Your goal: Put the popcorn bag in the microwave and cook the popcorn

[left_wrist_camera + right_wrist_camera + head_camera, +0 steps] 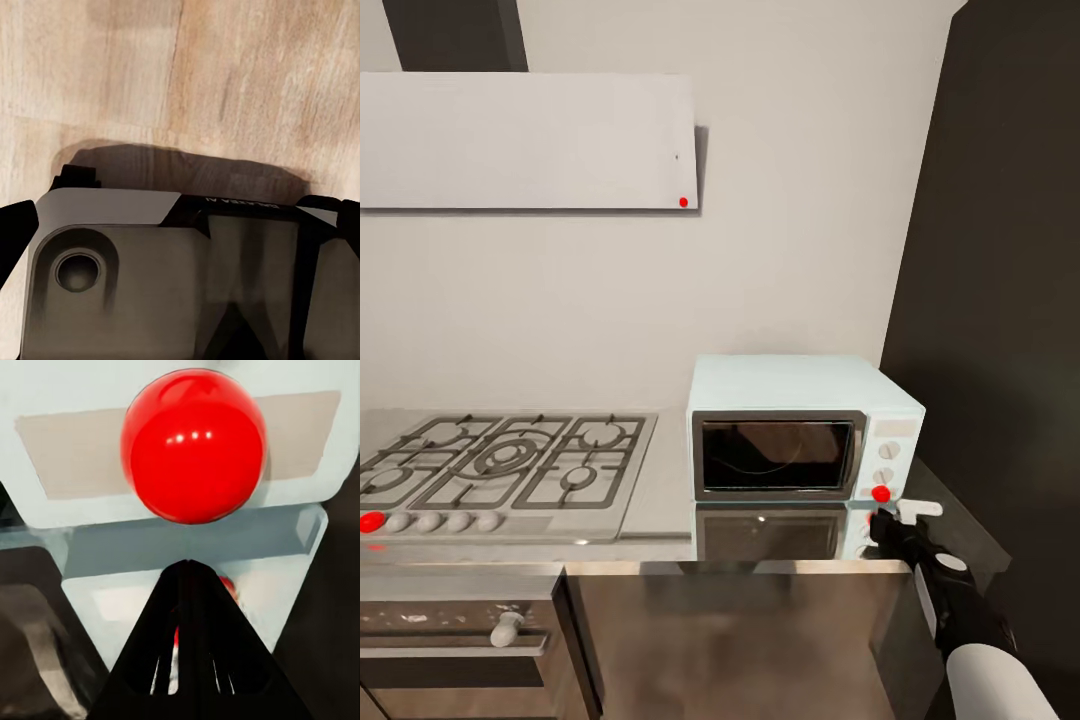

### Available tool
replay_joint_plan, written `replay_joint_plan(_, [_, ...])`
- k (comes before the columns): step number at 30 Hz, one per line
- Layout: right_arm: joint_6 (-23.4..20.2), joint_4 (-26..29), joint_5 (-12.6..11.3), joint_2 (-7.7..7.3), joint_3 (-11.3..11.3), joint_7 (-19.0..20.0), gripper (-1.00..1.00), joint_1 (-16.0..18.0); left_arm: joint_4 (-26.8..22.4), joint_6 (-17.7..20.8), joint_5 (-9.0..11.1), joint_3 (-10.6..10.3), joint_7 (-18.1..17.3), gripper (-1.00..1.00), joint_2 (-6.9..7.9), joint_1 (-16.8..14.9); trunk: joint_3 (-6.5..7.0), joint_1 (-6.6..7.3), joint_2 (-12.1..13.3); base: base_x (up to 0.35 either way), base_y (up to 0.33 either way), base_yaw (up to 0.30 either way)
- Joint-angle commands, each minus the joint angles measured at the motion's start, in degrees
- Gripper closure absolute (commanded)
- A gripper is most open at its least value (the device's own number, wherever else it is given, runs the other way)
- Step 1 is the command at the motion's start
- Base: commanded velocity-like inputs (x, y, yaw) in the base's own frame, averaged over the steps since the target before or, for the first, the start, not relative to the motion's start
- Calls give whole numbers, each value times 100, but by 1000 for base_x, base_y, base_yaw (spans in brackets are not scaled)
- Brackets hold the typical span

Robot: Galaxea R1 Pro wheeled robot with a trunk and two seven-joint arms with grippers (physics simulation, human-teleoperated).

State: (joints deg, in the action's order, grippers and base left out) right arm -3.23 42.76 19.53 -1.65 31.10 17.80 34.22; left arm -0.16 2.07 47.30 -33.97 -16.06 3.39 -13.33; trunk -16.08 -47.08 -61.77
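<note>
Right hand (888,522) is at the microwave's (800,435) lower right front corner, fingers pressed together, nothing held. Its tip sits just under the red indicator ball (881,493) on the control panel; touching or a hair apart, can't tell. In the right wrist view the closed hand (189,585) points straight at that red ball (193,444), with the mint panel behind it.

Left hand: cannot tell its state. The left wrist view shows a grey robot part (150,277) over a wooden floor (225,75).

Microwave stands on the grey steel worktop (660,500), far right, against the wall, door shut, dark glass. Inside is not readable through the glass. Two pale knobs (887,464) sit above the red ball.

Gas hob (510,460) is left of the microwave, well apart from the right hand. A white range hood (525,140) hangs above the hob. A black oven (455,640) with a steel handle sits under it, near left.
</note>
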Motion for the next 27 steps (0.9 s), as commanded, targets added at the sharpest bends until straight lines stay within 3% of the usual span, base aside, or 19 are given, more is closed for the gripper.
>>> replay_joint_plan(1, [-21,0,42,6,28,46,100,6,-2,22,60,-39,-20,-100,0,-3,-7,0,-5,0,0,0])
replay_joint_plan(13, [323,68,48,24,80,40,100,6,-10,22,60,-39,-20,-100,-5,-3,-7,0,-5,0,0,0])
replay_joint_plan(27, [349,39,47,17,72,40,100,6,-8,22,60,-39,-20,-100,0,-3,-7,0,-5,58,0,0])
